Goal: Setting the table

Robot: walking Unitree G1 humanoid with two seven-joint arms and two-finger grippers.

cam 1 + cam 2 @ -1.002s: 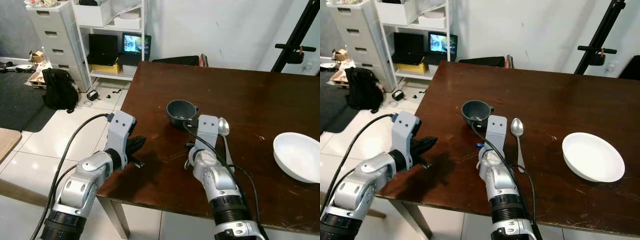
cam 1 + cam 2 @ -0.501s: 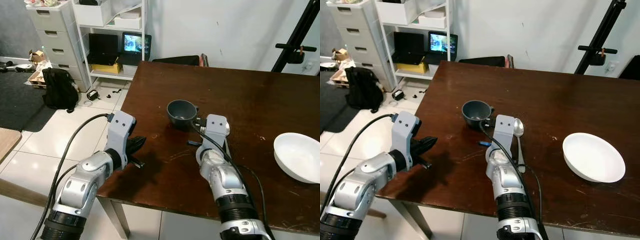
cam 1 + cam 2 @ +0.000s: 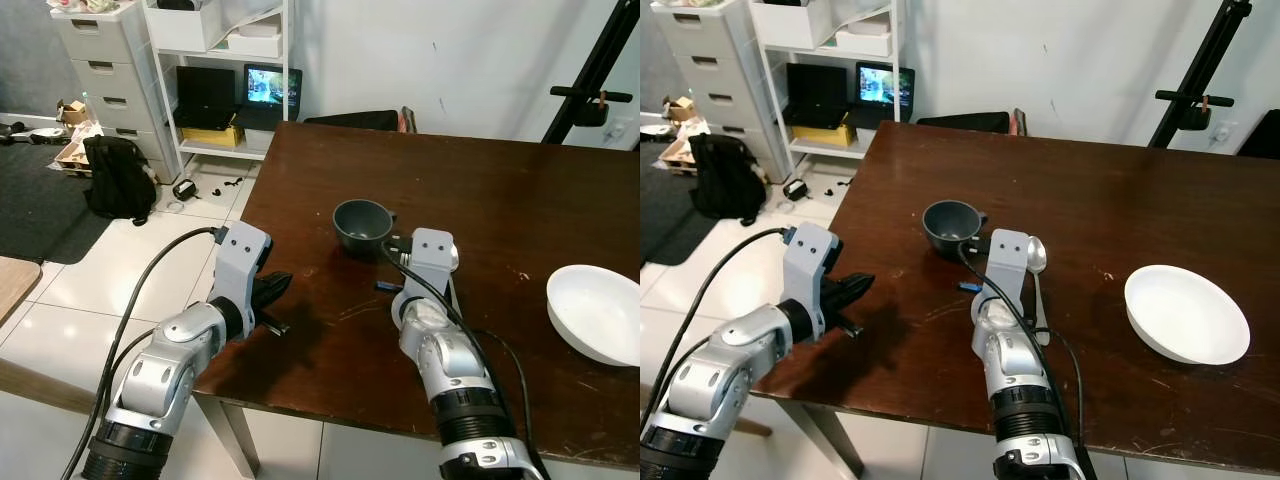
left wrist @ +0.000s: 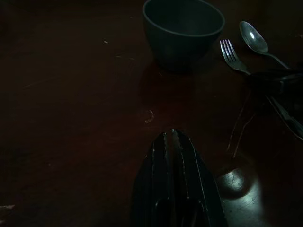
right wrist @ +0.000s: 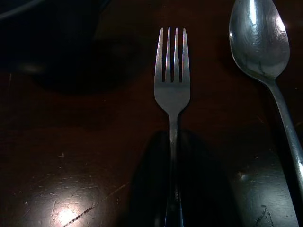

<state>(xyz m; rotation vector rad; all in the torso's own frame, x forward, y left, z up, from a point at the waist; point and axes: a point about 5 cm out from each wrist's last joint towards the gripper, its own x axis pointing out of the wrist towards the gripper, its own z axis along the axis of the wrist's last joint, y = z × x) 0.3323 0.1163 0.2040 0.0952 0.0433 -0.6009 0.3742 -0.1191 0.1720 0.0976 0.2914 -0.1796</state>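
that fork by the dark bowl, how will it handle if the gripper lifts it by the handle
The fork looks like thin polished metal, so probably stiff and light. Its smooth, narrow handle may slip or swivel between the right gripper fingers. Lying flat on the table, it should slide, not roll.

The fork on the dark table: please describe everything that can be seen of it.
The silver metal fork has four straight tines and a narrow neck leading to a slim handle. It looks shiny and clean. It lies flat on the dark brown wooden table, tines pointing away from the robot, between the dark grey bowl and the silver metal spoon, touching neither. The right claw is closed on its handle, the black fingers hiding the handle's middle.
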